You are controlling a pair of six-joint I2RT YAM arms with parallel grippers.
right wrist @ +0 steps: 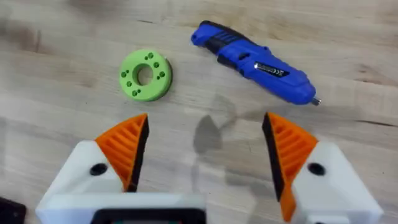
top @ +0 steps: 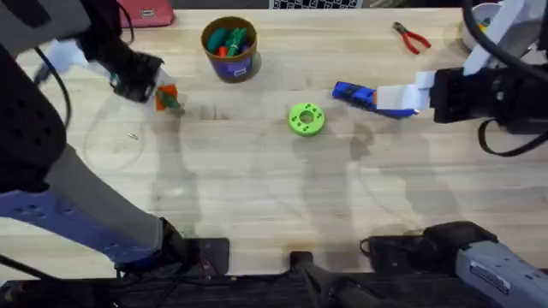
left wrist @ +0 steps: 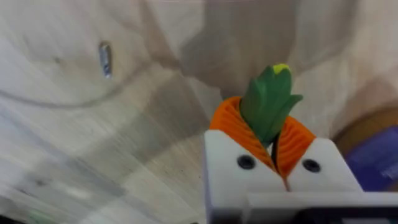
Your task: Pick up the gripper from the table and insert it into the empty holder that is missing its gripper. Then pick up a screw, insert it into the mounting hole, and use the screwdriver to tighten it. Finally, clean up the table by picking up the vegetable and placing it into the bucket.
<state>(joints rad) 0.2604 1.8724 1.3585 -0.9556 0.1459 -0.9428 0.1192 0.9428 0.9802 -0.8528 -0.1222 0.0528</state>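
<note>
Left pincer (left wrist: 273, 134) has the veggie, right one is wide open

Left pincer pinches the vegetable (left wrist: 268, 102) above the surface (top: 257, 188), with the bucket (top: 229, 49) at its 2 o'clock. Right pincer (right wrist: 202, 152) gapes, the screwdriver (right wrist: 255, 61) lying just beyond and a green disc (right wrist: 145, 74) beside it.

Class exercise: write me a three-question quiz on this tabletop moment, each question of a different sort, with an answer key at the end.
1. True or false: the left hand is shut on the vegetable.
2. Multiple choice: what lies on the table between the bucket and the screwdriver? A) red pliers B) green disc C) white bowl
3. Fill in: the right hand hangs over the table with its fingers ____.

Key
1. True; the orange pads pinch the green piece.
2. B; the green disc sits there, while the red pliers lie near the far edge.
3. Open, holding nothing.
</note>
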